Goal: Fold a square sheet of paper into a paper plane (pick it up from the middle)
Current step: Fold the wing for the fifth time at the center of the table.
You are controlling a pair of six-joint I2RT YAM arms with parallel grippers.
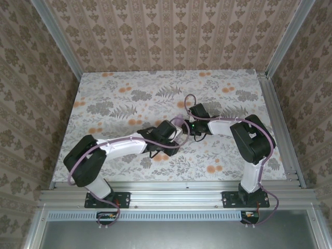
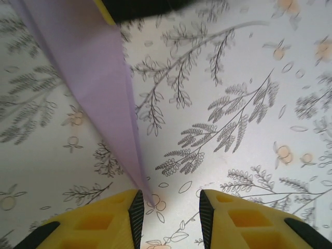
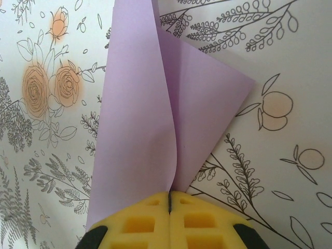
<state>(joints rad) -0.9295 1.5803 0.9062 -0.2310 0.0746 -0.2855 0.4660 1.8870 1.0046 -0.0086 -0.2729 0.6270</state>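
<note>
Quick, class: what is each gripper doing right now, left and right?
Left gripper: open, clamping nothing; the tip of the purple paper is beside one finger.
Right gripper: closed, pinching the purple paper.

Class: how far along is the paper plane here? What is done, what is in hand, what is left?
Done: the lavender sheet is folded over on itself. In hand: the right pincer is shut on it, and the left pincer stands open by its tip. Left: probably the further folds into a slim dart.

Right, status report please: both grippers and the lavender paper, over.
Right gripper shut on folded lavender sheet. Left gripper open, sheet's tip by its fingers. No obstruction seen on tablecloth.
</note>
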